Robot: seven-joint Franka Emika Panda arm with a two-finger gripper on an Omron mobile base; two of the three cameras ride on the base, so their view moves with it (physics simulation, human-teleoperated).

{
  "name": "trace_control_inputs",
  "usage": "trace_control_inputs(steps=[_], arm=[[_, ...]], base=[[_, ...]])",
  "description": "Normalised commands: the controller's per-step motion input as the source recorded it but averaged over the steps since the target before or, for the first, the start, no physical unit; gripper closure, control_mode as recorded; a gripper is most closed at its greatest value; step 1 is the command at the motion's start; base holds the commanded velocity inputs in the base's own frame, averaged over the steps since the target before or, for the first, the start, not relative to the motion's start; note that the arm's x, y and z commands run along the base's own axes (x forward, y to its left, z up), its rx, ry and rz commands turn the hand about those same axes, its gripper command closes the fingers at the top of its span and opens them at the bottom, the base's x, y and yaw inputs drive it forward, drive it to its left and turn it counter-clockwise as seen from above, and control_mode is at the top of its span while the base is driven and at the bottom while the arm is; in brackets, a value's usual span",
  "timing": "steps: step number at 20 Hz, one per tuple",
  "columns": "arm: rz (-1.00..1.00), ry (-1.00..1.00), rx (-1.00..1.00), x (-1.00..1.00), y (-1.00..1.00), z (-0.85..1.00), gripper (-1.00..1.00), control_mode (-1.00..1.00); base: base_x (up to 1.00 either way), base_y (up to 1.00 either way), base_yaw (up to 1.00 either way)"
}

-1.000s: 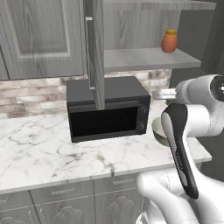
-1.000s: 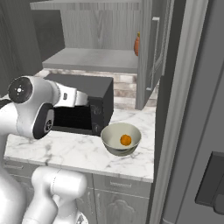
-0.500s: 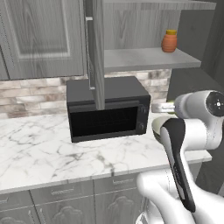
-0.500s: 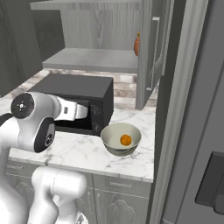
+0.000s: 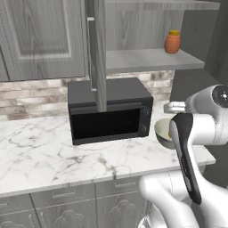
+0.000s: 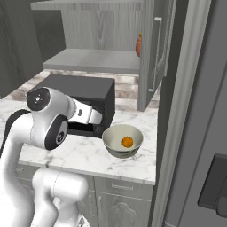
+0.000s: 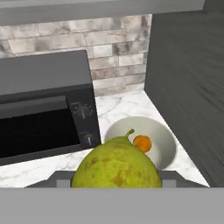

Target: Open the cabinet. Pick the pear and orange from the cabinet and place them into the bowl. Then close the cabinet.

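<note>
The pear (image 7: 117,163) sits large and close in the hand view, yellow-green with brown speckling and a short stem, lodged low in the frame where the end effector's fingers rise; the end effector is gripping the pear, and the fingertips themselves are visible on either side of the fruit. In that view the pear appears above and short of the bowl (image 7: 164,144), not inside it.

The bowl stands on the marble counter (image 5: 53,151), just to the right of the black microwave (image 5: 109,111) and close to the counter's right end. The orange (image 6: 127,142) lies inside the bowl, on its cream inner surface. In the right base view the bowl (image 6: 113,142) is just beside the white forearm (image 6: 84,113), which reaches toward it past the microwave front.

The cabinet (image 5: 133,60) above the counter is open: one door (image 5: 99,53) stands edge-on toward the camera over the microwave, and the grey inner shelf is exposed. A terracotta jar (image 5: 172,42) with an orange lid stands upright near the right end of that shelf. To the left a further cabinet door (image 5: 42,38) is closed. A brick-pattern backsplash (image 7: 87,41) runs behind the microwave. A tall dark panel (image 7: 188,83) borders the counter on the right, next to the bowl.
</note>
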Motion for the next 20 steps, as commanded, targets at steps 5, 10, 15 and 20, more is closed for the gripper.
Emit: trace_control_inputs(steps=[5, 10, 15, 20], arm=[[-0.12, 0.25, 0.0, 0.16, -0.14, -0.02, 1.0, -1.0], [0.0, 0.07, 0.0, 0.0, -0.01, -0.05, 1.0, -1.0], [0.0, 0.05, 0.0, 0.01, -0.21, -0.34, 1.0, -1.0], [0.0, 0.03, 0.02, 0.11, -0.23, -0.44, 1.0, -1.0]], base=[[0.0, 0.0, 0.0], [0.0, 0.0, 0.0], [0.0, 0.0, 0.0], [0.0, 0.0, 0.0]])
